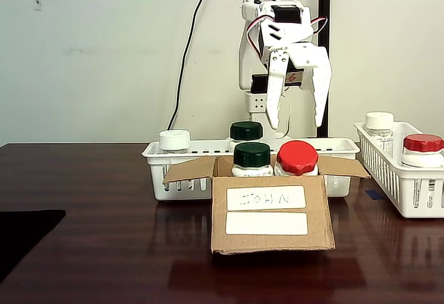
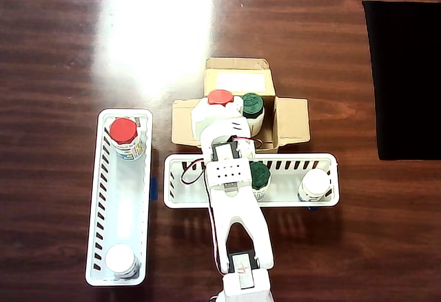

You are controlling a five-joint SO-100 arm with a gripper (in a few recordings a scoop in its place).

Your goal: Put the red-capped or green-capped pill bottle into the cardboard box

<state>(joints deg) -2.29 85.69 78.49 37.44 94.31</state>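
Glossy red-capped pill bottle (image 1: 297, 158) stands inside the corrugated cardboard box (image 1: 272, 221) beside a green-capped one (image 1: 252, 159); the white plastic gripper (image 1: 300, 122) hangs above, jaws spread, empty.

The cardboard box (image 1: 272, 214) bears a white front label (image 1: 266, 198) handwritten "JOHN"; nothing else is legible.

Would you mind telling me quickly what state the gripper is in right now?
Gripper: open and holding nothing, raised above the red-capped pill bottle, which stands in the cardboard box.
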